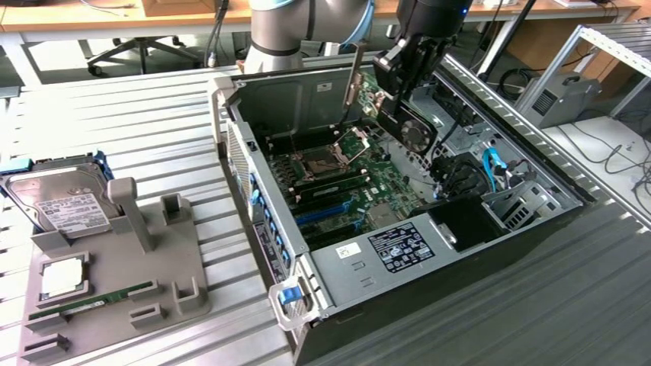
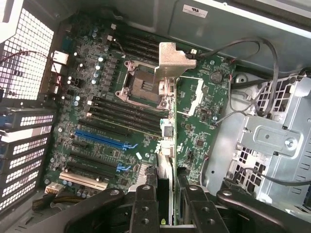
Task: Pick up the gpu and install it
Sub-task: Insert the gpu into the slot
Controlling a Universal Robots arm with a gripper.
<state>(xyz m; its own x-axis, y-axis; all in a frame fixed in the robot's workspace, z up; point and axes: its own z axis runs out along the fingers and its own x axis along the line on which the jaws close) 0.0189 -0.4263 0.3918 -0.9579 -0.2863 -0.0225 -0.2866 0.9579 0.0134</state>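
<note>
black gripper [image 1: 401,95] jaws clamped on the gpu [image 1: 415,128], seemingly just above the motherboard [image 1: 379,181], upper centre of exterior view.

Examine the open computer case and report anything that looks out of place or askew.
The gpu stands out: clamped in the jaws, it hangs above the motherboard, seated in no slot. Nothing looks spilled or damaged.

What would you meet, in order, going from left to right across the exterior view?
The hard drive → blue latch on the case → gpu → blue cable → grey box.
</note>
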